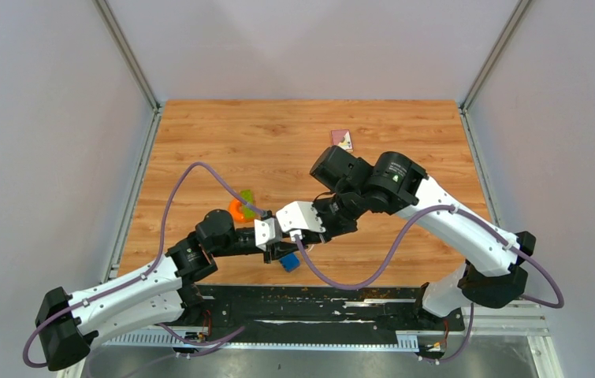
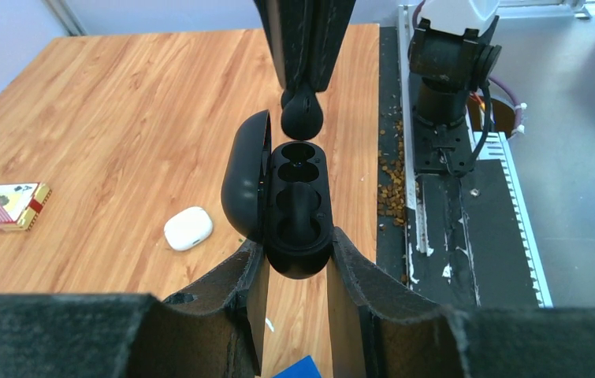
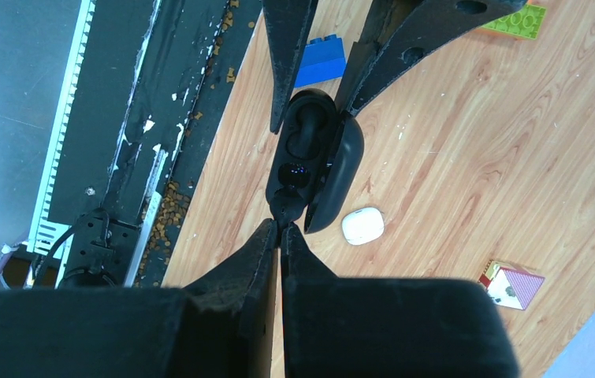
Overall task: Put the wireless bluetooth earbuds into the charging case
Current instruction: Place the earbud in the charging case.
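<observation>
My left gripper is shut on the near end of a black charging case, held off the table with its lid swung open to the left. The far socket looks bare; the near one holds an earbud. A rounded black earbud hangs just above the far socket, pinched at the tip of my right gripper. In the right wrist view that gripper is shut on the earbud, right at the rim of the case. The two wrists meet over the table's near middle.
A shut white case lies on the wood left of the black one. A small card box sits further left. A blue brick lies under the grippers; green and orange pieces are beyond. Brown crumbs line the table edge.
</observation>
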`<action>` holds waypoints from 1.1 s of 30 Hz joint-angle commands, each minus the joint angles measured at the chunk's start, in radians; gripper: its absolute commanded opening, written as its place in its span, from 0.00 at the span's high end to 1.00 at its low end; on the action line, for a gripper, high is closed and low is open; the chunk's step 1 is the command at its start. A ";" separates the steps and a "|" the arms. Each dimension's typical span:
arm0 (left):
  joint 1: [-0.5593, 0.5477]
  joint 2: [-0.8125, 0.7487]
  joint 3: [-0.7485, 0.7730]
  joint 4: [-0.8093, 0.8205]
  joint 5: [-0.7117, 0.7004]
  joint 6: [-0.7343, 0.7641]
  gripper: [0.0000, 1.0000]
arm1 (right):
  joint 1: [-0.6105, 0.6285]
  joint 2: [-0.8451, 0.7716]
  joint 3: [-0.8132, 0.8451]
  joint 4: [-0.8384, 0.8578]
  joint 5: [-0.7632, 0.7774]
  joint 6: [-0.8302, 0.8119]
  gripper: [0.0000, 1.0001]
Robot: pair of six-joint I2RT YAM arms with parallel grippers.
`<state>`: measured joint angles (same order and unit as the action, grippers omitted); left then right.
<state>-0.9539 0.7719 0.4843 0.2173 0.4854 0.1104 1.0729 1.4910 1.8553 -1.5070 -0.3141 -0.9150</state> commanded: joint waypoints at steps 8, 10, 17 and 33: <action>-0.003 -0.028 -0.012 0.066 0.037 0.011 1.00 | 0.009 0.032 0.036 -0.012 -0.012 0.032 1.00; -0.003 -0.026 -0.011 0.067 0.039 0.011 1.00 | 0.009 0.035 0.035 -0.012 -0.020 0.037 1.00; -0.003 -0.022 -0.013 0.079 0.040 0.002 1.00 | 0.008 0.043 0.041 -0.010 -0.037 0.052 1.00; -0.003 -0.036 -0.023 0.106 0.051 -0.011 1.00 | 0.009 0.024 -0.004 0.017 -0.062 0.066 0.99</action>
<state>-0.9539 0.7532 0.4603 0.2657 0.5175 0.1066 1.0733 1.5341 1.8523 -1.5097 -0.3534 -0.8646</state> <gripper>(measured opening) 0.363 0.043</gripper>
